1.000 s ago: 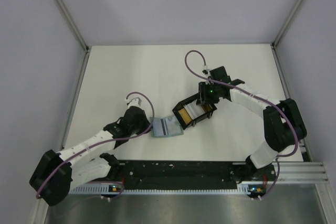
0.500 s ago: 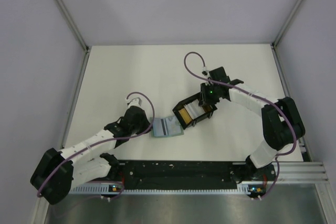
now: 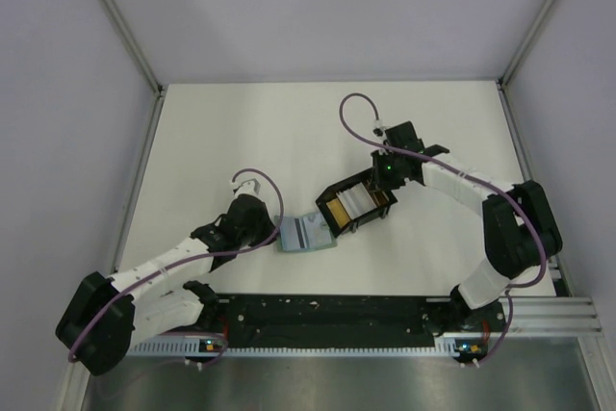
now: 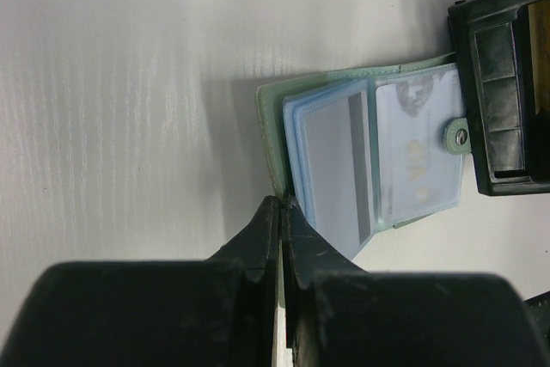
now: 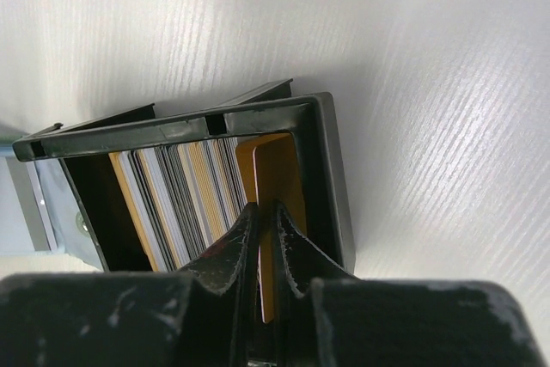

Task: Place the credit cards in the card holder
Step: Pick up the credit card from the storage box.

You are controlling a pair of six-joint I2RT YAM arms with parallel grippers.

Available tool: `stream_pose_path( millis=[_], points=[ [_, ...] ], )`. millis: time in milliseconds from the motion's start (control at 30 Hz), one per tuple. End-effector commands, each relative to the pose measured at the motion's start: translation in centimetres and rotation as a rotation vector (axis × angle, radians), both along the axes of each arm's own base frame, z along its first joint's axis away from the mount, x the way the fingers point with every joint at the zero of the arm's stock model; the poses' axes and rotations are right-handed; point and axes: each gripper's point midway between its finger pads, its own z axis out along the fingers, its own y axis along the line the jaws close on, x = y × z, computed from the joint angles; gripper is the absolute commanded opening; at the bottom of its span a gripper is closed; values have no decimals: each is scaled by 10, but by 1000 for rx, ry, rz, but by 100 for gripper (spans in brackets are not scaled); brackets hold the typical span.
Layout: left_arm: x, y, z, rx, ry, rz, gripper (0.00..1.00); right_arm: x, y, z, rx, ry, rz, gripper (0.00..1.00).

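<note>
The right pincer is pinching the top edge of an orange card. Its jaws are nearly together with the card between them. The card is standing in the end compartment of the black box and is not yet lifting clear. Beside it, the other credit cards are standing on edge in a tight row in the wider compartment, with the box sitting on the white tabletop.

The left pincer is pressed together, its tips lying at the left edge of the card holder. The wrist view is not showing whether it is nipping the green cover or only bearing down on it. The holder is lying open on the tabletop, touching or just beside the box. A pale card with a dark stripe is showing in one clear sleeve, and a printed card seems to be sitting in the sleeve next to it.

The task appears to be in an early stage, with perhaps two cards already housed and a full row waiting in the box. The step in hand looks like the pick of the next card, which is yet to be lifted out, carried across and slid into a free sleeve.
</note>
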Motion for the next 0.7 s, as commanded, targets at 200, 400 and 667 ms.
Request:
stream_pose_path(
  millis=[200, 400, 667],
  points=[
    [12, -9, 15, -39, -54, -9, 0, 14, -16, 9, -166, -78, 12, 1],
    [12, -9, 15, -40, -54, -11, 0, 10, -16, 6, -258, -95, 42, 6],
    [11, -9, 14, -38, -55, -15, 0, -2, -19, -7, -354, -68, 71, 8]
  ],
)
